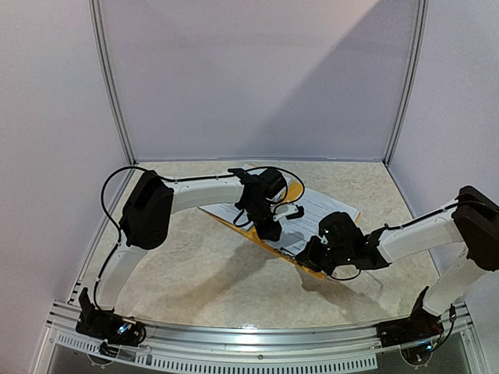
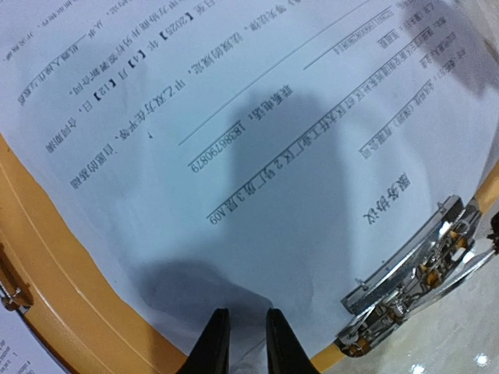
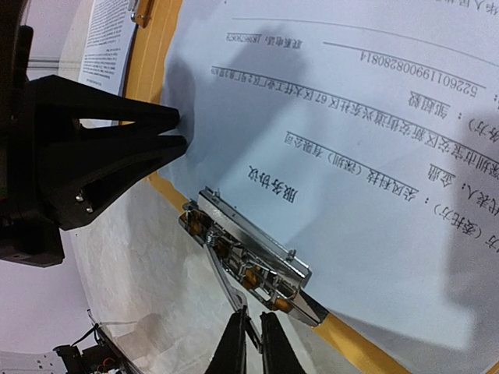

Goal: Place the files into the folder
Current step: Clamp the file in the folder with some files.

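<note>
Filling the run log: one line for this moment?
left gripper: nearly shut, over files | right gripper: at metal clip | folder: open

Both arms point(image 1: 195, 195) reaching inward, left fingers point(image 2: 212, 343) and right fingers point(image 3: 234, 347) nearly closed, narrowly parted.

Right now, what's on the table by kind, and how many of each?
Orange-yellow folder: 1
Metal clips: 2
Separately visible printed sheets: 2, one on each side of the open folder
Grippers: 2, left, right
Total: 7
</note>
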`<state>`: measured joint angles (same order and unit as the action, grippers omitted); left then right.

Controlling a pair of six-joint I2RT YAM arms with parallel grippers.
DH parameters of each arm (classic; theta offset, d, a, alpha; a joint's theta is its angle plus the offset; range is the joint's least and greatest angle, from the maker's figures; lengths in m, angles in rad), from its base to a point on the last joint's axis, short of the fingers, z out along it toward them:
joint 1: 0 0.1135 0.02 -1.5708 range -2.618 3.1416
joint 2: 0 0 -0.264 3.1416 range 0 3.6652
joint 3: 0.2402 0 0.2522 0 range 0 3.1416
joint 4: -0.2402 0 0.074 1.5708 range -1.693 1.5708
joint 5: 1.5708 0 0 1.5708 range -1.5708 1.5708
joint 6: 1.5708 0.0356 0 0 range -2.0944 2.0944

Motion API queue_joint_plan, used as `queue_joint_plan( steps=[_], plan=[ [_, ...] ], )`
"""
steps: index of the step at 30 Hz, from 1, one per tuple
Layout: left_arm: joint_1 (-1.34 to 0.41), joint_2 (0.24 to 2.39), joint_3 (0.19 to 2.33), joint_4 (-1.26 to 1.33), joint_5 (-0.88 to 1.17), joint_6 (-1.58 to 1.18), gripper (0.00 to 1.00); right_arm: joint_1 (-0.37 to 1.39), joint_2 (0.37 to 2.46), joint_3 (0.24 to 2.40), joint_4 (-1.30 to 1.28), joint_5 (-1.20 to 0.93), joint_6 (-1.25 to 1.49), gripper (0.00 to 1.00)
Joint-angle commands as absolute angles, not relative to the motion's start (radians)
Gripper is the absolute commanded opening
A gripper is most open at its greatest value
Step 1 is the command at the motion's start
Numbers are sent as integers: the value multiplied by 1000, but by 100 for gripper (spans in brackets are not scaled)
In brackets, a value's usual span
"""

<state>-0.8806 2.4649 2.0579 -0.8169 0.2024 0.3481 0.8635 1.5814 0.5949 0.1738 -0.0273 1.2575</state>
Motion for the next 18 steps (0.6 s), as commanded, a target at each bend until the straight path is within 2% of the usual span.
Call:
queue_joint_plan(
  steps=[1, 18],
  plan=[
    [-907, 2490, 2023, -899, 224, 354, 19, 857, 1676, 538, -32, 61, 1269, 7],
    [-907, 2491, 2023, -900, 225, 355, 19, 859, 1719, 511, -49, 73, 1291, 6]
  ],
)
